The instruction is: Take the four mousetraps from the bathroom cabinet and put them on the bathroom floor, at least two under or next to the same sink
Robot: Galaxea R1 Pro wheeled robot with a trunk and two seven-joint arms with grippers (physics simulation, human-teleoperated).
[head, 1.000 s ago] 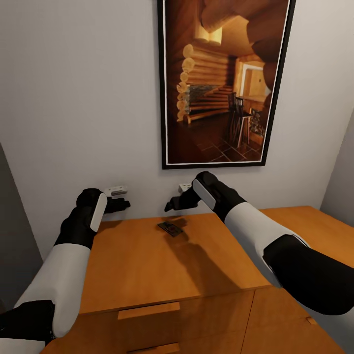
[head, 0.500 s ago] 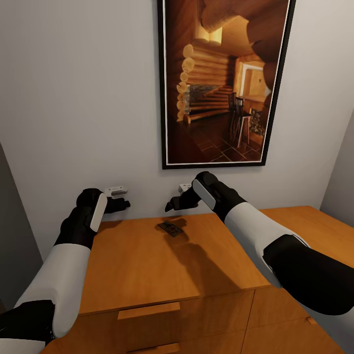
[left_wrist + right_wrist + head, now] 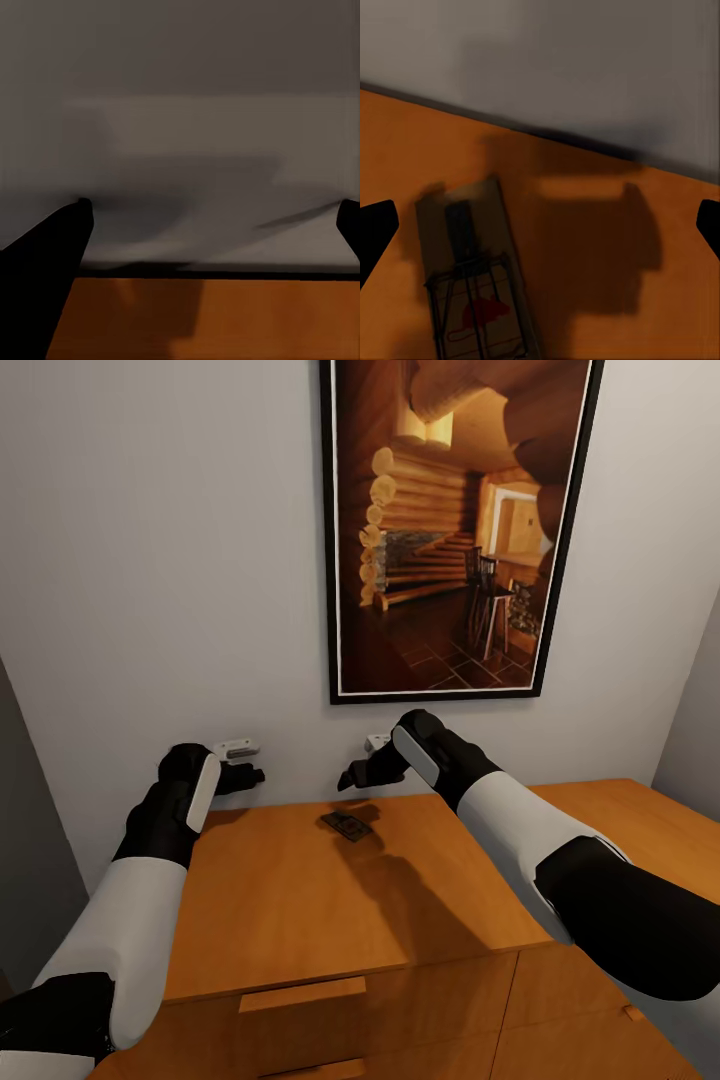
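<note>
One mousetrap (image 3: 346, 825), a small tan plate with dark wire, lies near the back edge of the orange-brown cabinet (image 3: 300, 905). In the right wrist view the mousetrap (image 3: 472, 292) shows its red mark and lies just below and ahead of the fingers. My right gripper (image 3: 348, 777) hovers open a little above and behind the trap, close to the wall. Also open, my left gripper (image 3: 250, 777) hangs over the cabinet's back left corner, facing the wall, with nothing between its fingers (image 3: 52, 236). The floor and the sink are out of view.
A grey wall rises right behind the cabinet, with a large framed picture (image 3: 455, 530) of a log interior on it. A second orange-brown top (image 3: 620, 815) adjoins on the right. A wooden bar handle (image 3: 303, 992) marks the top drawer front.
The whole picture is almost unchanged. Both arms and the mousetrap hold their places.
</note>
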